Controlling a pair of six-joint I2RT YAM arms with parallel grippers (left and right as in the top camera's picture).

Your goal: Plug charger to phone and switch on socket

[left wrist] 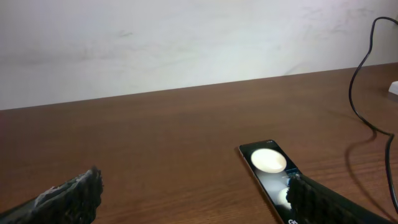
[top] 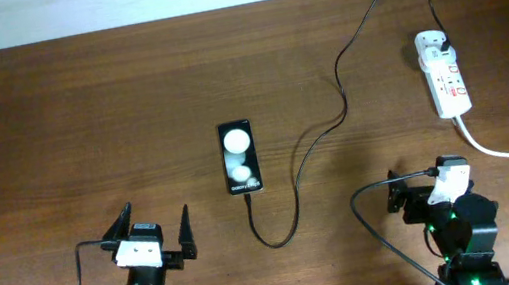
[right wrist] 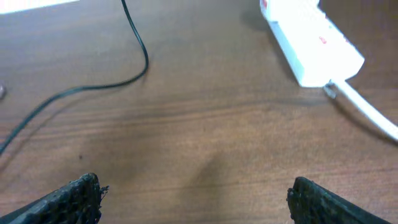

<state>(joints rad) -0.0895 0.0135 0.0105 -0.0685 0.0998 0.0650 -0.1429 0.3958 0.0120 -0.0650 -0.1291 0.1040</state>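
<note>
Left pincer point(top: 156, 218) and right pincer point(right wrist: 193, 186) both gape open. Charger point(right wrist: 147, 59) tip reaches phone point(top: 240, 157) lower end; seating unclear. Likely next: press socket point(top: 443, 74), upper right, squarely.

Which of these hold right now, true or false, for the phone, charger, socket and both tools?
1. The left tool and the right tool are both open and empty. True.
2. The phone lies screen up. True.
3. The socket lies beside the left tool. False: it lies on the right side, beyond the right tool.
4. The right tool holds the charger. False: the cable lies on the table, untouched.
</note>
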